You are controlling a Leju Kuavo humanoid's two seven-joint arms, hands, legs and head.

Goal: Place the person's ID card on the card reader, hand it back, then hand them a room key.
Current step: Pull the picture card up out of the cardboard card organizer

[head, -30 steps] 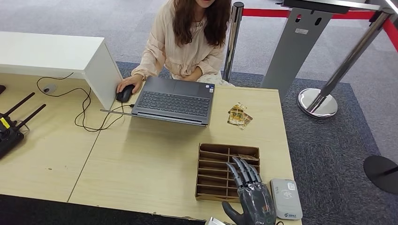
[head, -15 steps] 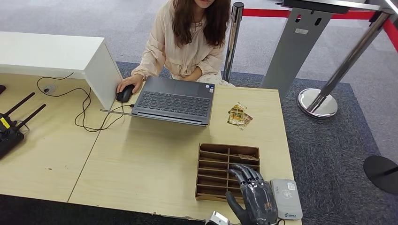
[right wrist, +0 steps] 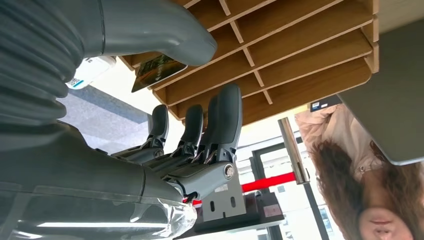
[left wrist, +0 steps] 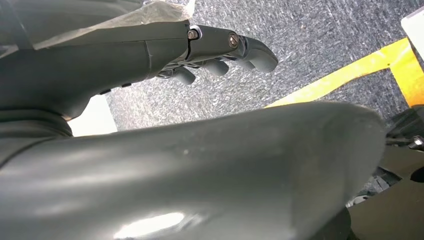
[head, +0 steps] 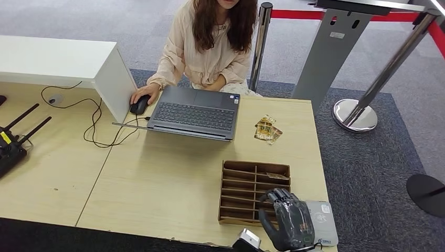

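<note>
Right hand (head: 290, 224) has curled its fingers and shifted slightly toward 2 o'clock.
Holding nothing, it hovers over the tray (head: 236, 185); a card (head: 274, 176) sits in the tray's 1 o'clock slot.

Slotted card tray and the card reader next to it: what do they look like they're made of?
Slotted card tray: looks like thin laser-cut plywood or fibreboard, unpainted and matte; the right wrist view shows brown faces and paler cut edges on its dividers.
Card reader: probably moulded plastic, light grey and smooth, with rounded corners and a printed label.
</note>
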